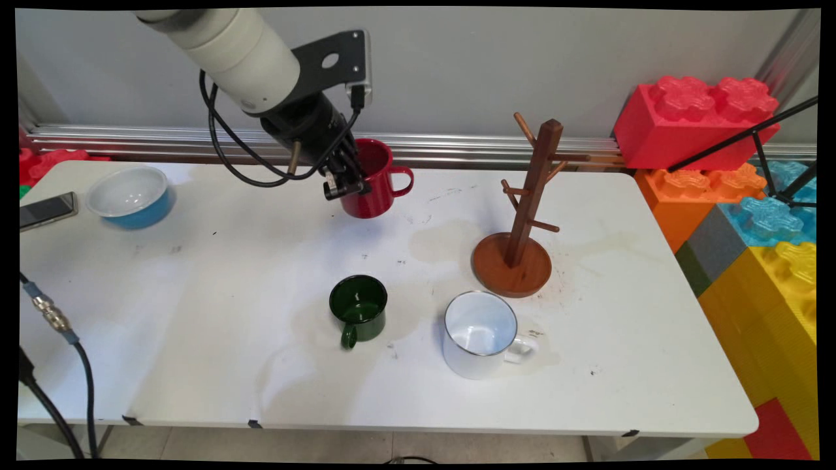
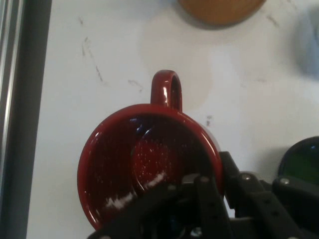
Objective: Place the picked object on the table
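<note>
On the white table [image 1: 196, 326], fingers [image 2: 207, 191] pinch the red mug's [image 1: 372, 179] rim, the mug tree [image 1: 522, 215] standing nearby.

You find no writing, label, brand or number to read in either view. The red enamel mug [image 1: 371, 179], the dark green mug [image 1: 358, 307], the white mug [image 1: 479, 333] and the wooden mug tree [image 1: 520, 215] all show plain surfaces.
</note>
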